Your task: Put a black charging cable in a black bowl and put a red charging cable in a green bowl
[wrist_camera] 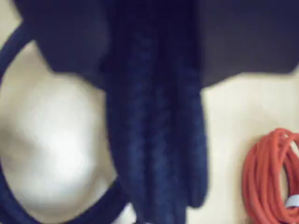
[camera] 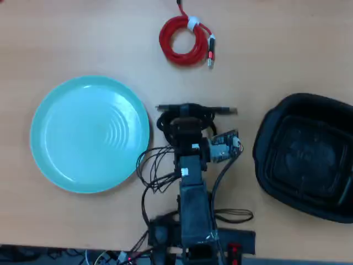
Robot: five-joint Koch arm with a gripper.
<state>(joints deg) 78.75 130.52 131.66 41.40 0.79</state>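
- Plainly, the gripper [camera: 187, 113] is sitting low over the black charging cable [camera: 165, 122], between the green bowl [camera: 49, 160] on the overhead view's left and the black bowl [camera: 276, 165] on its right.
- In the overhead view the arm's head is covering most of that cable; only dark loops beside the head and straight plug ends [camera: 223, 111] sticking out to the left and right are showing.
- In the wrist view a bunch of the black cable's strands is filling the middle of the picture, badly blurred, and a black strand [wrist_camera: 9, 51] is curving round its left side; I cannot tell whether the jaws are apart, closed, or already pinching the coil.
- The red charging cable [camera: 185, 40] is lying well apart at the top of the overhead view, in a neat round coil with a white tie [camera: 192, 24], nowhere near either bowl.
- Both bowls are looking empty.
- The black cable is likely being light and floppy: a loose coil will probably sag and unwind when lifted, so several turns bunched together would be the safer place to grip, not a single strand or the plug.
- The red coil, being bound, should lift as one ring; the part near the tie looks firmest.
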